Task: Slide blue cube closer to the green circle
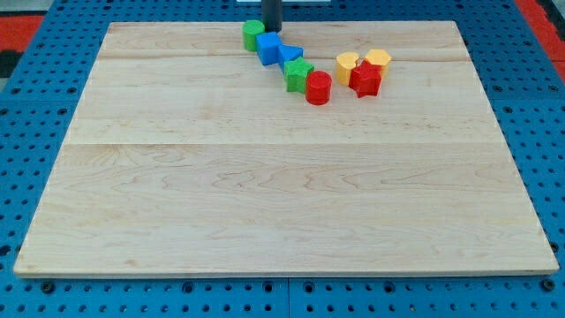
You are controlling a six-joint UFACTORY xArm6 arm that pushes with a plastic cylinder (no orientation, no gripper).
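Observation:
The blue cube [269, 48] sits near the view's top, touching the green circle [253, 34] at its upper left. A second blue block [290, 56] lies against the cube's right side. My tip [273, 29] comes down from the view's top edge, just above the blue cube and right beside the green circle's right side.
A green star [297, 74] and a red cylinder [318, 87] continue the row toward the lower right. Further right are a yellow heart-like block [347, 66], a yellow hexagon [378, 60] and a red star [365, 79]. The wooden board [282, 194] lies on a blue pegboard.

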